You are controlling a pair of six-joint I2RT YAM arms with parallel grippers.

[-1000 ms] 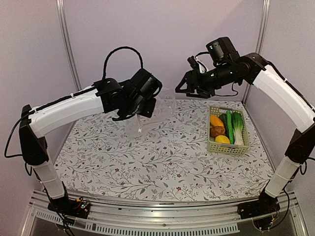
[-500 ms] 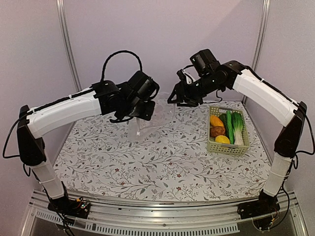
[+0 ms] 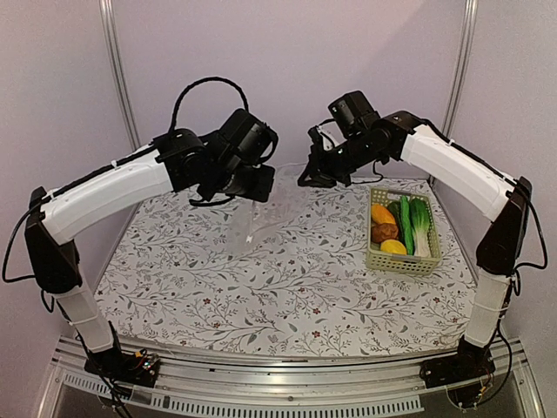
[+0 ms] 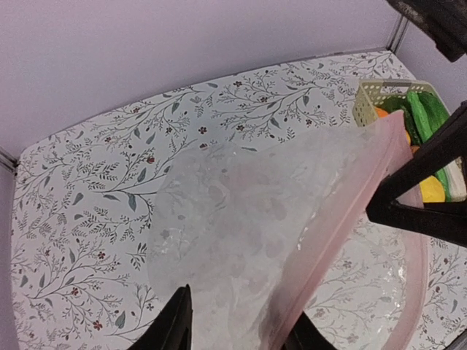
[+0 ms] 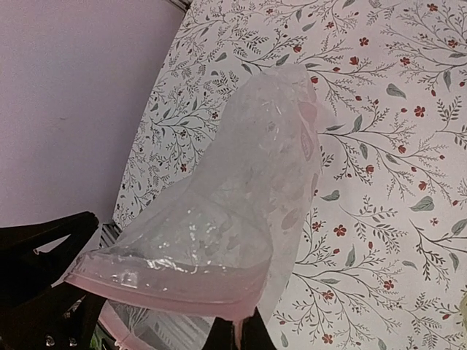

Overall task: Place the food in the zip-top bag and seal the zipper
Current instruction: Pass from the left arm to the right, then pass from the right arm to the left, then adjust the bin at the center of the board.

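Above the far middle of the table (image 3: 287, 300), the zip-top bag (image 3: 265, 218) hangs between my two grippers, empty as far as I can see. All the food sits in the pale green basket (image 3: 432, 263) at the right: orange-yellow oval (image 3: 382, 213), potato (image 3: 384, 232), lemon (image 3: 393, 247), cucumber (image 3: 406, 222) and leafy green (image 3: 421, 222). Nothing is packed and the mouth gapes, so I judge every step is left. The right gripper (image 5: 237, 332) pinches tight on the pink zipper (image 5: 168, 284). The left gripper (image 4: 241, 332) has its jaws partly apart with the zipper running between them; whether a finger touches it I cannot tell.
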